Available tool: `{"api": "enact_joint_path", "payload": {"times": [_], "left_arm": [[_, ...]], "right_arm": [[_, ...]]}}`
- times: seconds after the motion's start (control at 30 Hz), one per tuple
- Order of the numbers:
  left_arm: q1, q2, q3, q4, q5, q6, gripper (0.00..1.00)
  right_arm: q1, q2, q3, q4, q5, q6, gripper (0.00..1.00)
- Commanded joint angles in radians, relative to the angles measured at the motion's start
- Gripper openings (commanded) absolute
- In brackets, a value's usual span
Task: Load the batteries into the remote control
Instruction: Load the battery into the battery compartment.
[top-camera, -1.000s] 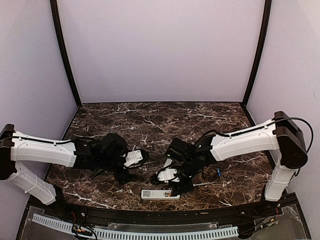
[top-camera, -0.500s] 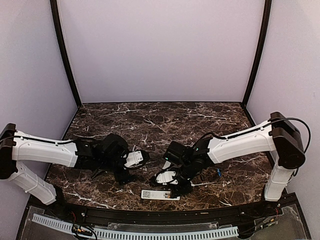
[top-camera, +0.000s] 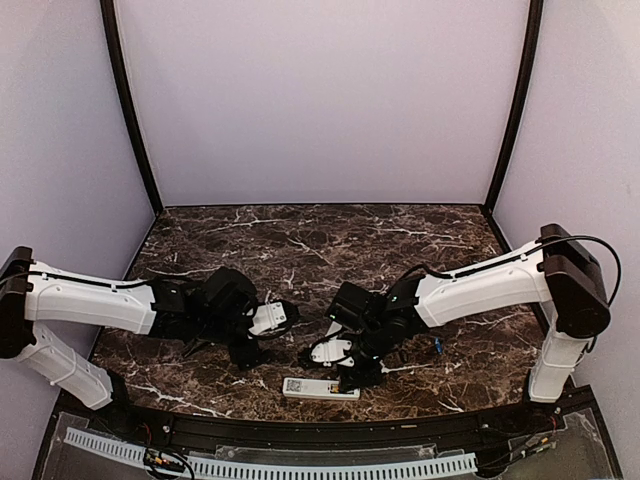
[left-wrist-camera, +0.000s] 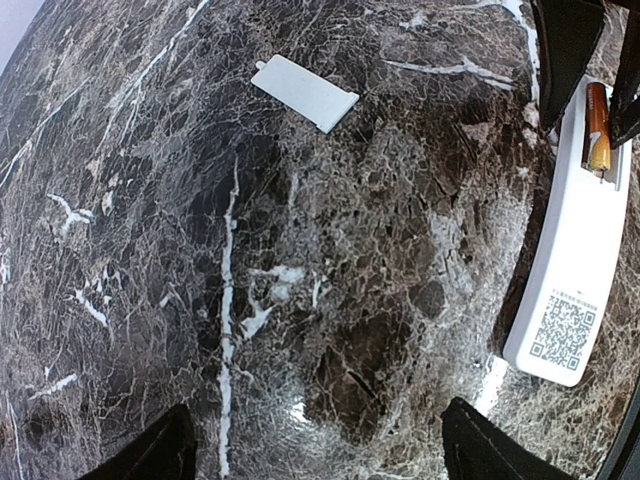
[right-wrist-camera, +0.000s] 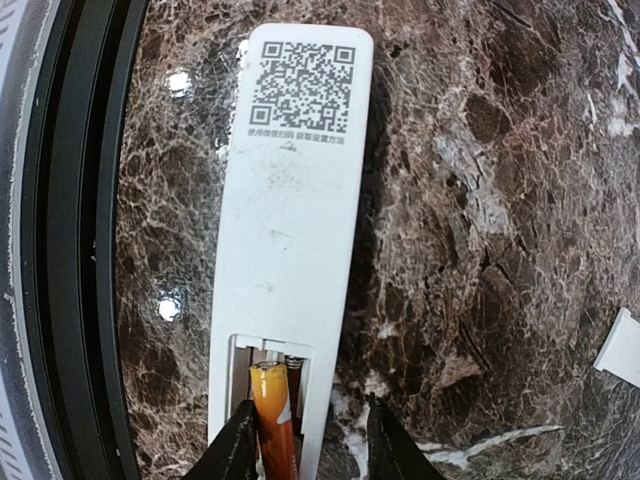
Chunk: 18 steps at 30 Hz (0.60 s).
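Observation:
The remote control (right-wrist-camera: 290, 210) lies label side up near the table's front edge, its battery bay open at the end nearest my right gripper (right-wrist-camera: 308, 425). An orange battery (right-wrist-camera: 275, 425) rests slanted in that bay, against the left finger (right-wrist-camera: 235, 445); the right finger (right-wrist-camera: 385, 440) stands apart, beyond the remote's edge. From above, this gripper (top-camera: 355, 376) sits over the remote's (top-camera: 320, 389) right end. A blue battery (top-camera: 437, 345) lies on the marble to the right. My left gripper (left-wrist-camera: 325, 455) hangs open over bare marble, left of the remote (left-wrist-camera: 570, 270) and orange battery (left-wrist-camera: 597, 125).
A small flat white cover piece (left-wrist-camera: 304, 92) lies on the marble beyond the left gripper, and it also shows at the right edge of the right wrist view (right-wrist-camera: 622, 350). A black raised rim (right-wrist-camera: 85, 250) runs along the table's front edge beside the remote.
My right gripper has shifted slightly left and down onto the remote's end, and its jaws have narrowed. The left arm has stayed still.

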Motion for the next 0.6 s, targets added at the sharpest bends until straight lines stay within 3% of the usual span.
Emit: {"api": "enact_joint_path", "payload": {"times": [0.0, 0.57], "left_arm": [[0.003, 0.007, 0.013, -0.015, 0.016, -0.003, 0.84], [0.002, 0.007, 0.021, -0.028, 0.057, 0.002, 0.84]], "right_arm": [[0.011, -0.009, -0.009, -0.003, 0.025, 0.037, 0.33], [0.012, -0.057, 0.007, -0.035, 0.023, 0.098, 0.38]]}}
